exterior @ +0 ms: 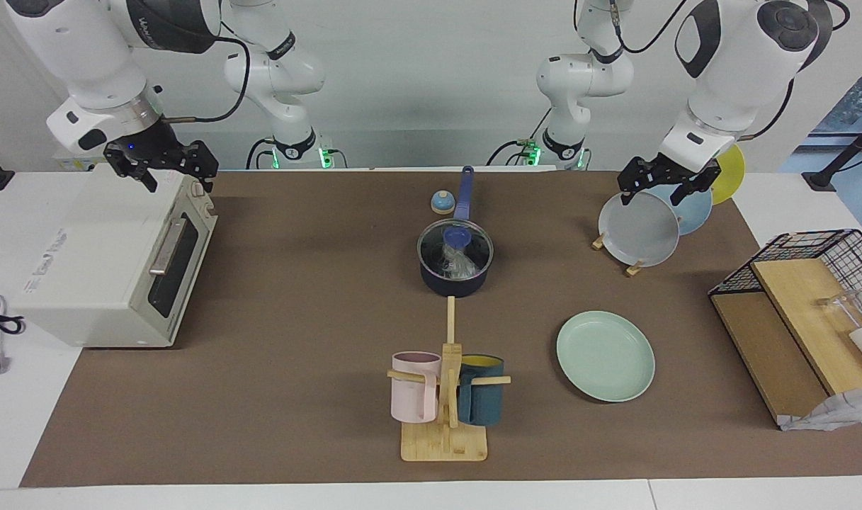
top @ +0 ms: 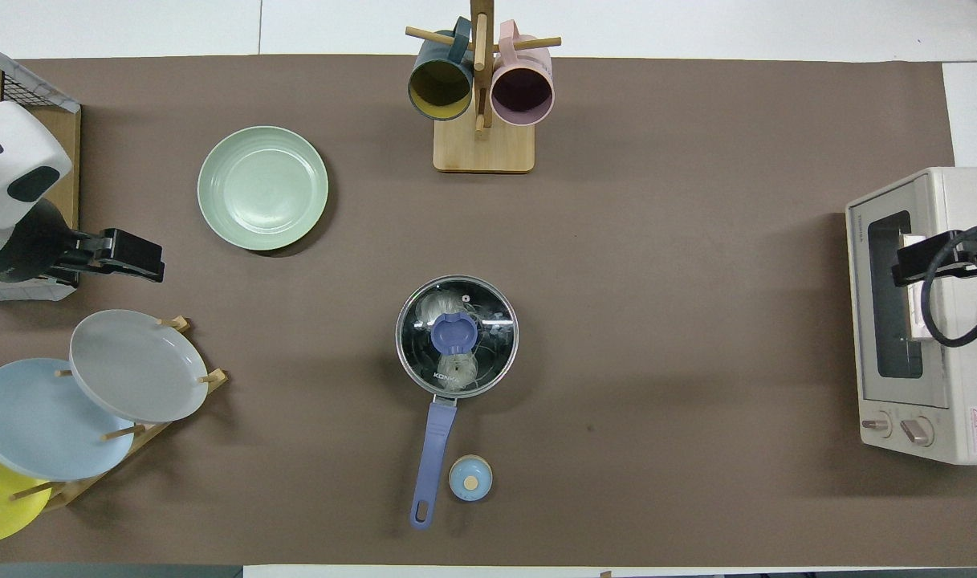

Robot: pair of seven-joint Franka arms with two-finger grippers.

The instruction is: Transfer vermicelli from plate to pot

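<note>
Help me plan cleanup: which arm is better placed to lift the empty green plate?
Left. The left gripper hangs near the racked grey plate, at the plate's end of the table; the right gripper is over the toaster oven, with the pot between it and the plate.

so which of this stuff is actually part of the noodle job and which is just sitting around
Part of the job:
vermicelli, in the pot under the glass lid
pot
green plate, bare

Just lying about:
toaster oven
mug stand with two mugs
plate rack
small bell
wire basket
</note>
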